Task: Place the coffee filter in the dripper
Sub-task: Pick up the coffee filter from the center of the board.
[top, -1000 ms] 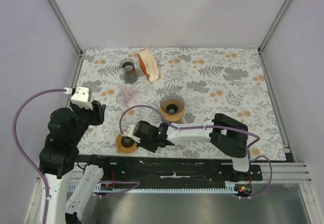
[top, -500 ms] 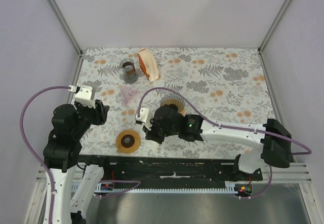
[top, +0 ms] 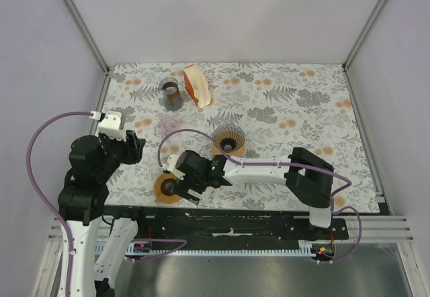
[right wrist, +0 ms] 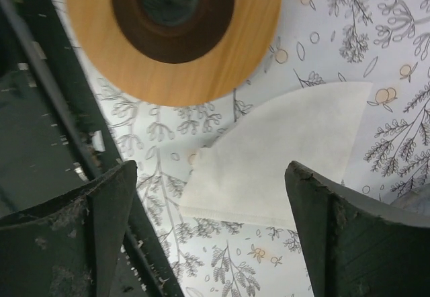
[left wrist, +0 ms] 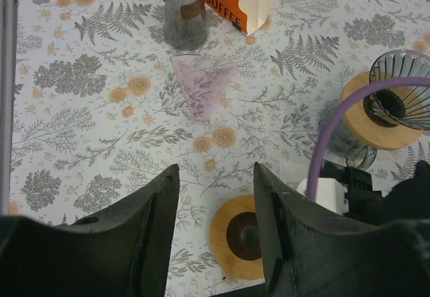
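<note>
The coffee filter (right wrist: pixel 289 149), a white folded paper cone, lies flat on the table beside a wooden disc (right wrist: pixel 228 62). My right gripper (right wrist: pixel 209 171) hovers directly over it, open, fingers either side of the paper and not touching it. From above, the right gripper (top: pixel 180 188) hides the filter. The dripper (top: pixel 228 142), a ribbed glass cone in a wooden collar, stands upright just behind and right of the right wrist, also seen as the dripper (left wrist: pixel 393 102). My left gripper (left wrist: pixel 213 176) is open and empty, high over the table's left side (top: pixel 131 146).
The wooden disc (top: pixel 164 191) with a dark centre lies near the front edge. A lilac triangular sheet (left wrist: pixel 201 89) lies mid-left. A glass carafe (top: pixel 171 92) and a coffee bag (top: pixel 197 85) stand at the back. A purple cable (left wrist: pixel 322 142) loops over the right wrist.
The right gripper swung up toward the dripper, then came back down beside the wooden disc, and its jaws went from shut to wide open. The left arm shifted only slightly.
</note>
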### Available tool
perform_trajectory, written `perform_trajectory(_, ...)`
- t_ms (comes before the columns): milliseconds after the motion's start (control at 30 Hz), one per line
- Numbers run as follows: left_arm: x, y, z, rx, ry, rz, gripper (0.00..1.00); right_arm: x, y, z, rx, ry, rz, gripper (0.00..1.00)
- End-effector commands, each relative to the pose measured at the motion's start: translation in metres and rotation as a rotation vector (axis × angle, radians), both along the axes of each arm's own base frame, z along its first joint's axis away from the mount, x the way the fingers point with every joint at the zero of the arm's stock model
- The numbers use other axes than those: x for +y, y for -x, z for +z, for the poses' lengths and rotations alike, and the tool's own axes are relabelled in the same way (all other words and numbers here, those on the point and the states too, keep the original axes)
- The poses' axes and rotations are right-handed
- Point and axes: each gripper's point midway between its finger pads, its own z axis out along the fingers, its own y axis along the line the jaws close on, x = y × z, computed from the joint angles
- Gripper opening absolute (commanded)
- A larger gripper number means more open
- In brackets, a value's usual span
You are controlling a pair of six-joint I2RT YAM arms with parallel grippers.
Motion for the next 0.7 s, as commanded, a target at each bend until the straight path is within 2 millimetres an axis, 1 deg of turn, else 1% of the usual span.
perform_trajectory(0, -0.002, 0.002, 0.019, -0.056, 0.039, 0.008, 0.55, -0.007, -0.026, -0.006, -0.086, 0.094, -0.093, 0.98)
perform_trajectory(67, -0.002, 0.002, 0.020, -0.060, 0.042, 0.007, 0.55, -0.006, -0.026, -0.020, -0.081, 0.125, -0.085, 0.98)
perform_trajectory(100, -0.002, 0.002, 0.021, -0.063, 0.043, 0.010, 0.55, -0.007, -0.027, -0.030, -0.068, 0.149, -0.082, 0.97)
perform_trajectory(167, -0.002, 0.003, 0.022, -0.065, 0.041, 0.008, 0.55, -0.009, -0.025, -0.047, -0.044, 0.193, -0.071, 0.89)
perform_trajectory(233, -0.001, 0.003, 0.024, -0.067, 0.041, 0.011, 0.55, -0.016, -0.024, -0.059, -0.024, 0.229, -0.078, 0.73)
perform_trajectory(267, -0.001, 0.004, 0.024, -0.068, 0.041, 0.011, 0.54, -0.019, -0.022, -0.063, -0.010, 0.234, -0.073, 0.62)
perform_trajectory(333, -0.002, 0.003, 0.025, -0.069, 0.044, 0.009, 0.54, -0.022, -0.020, -0.063, -0.004, 0.232, -0.073, 0.41)
perform_trajectory(400, -0.003, 0.002, 0.025, -0.067, 0.046, 0.003, 0.54, -0.022, -0.022, -0.061, -0.014, 0.223, -0.076, 0.23)
perform_trajectory(467, -0.003, 0.003, 0.023, -0.066, 0.044, 0.004, 0.54, -0.023, -0.024, -0.059, -0.017, 0.218, -0.080, 0.10)
perform_trajectory(500, -0.003, 0.003, 0.023, -0.063, 0.046, 0.005, 0.54, -0.022, -0.025, -0.059, -0.015, 0.213, -0.083, 0.01)
perform_trajectory(600, -0.002, 0.003, 0.022, -0.063, 0.038, 0.006, 0.54, -0.020, -0.024, -0.053, -0.009, 0.187, -0.068, 0.00)
perform_trajectory(667, -0.002, 0.002, 0.020, -0.057, 0.038, 0.003, 0.54, -0.015, -0.021, -0.042, 0.003, 0.145, -0.053, 0.00)
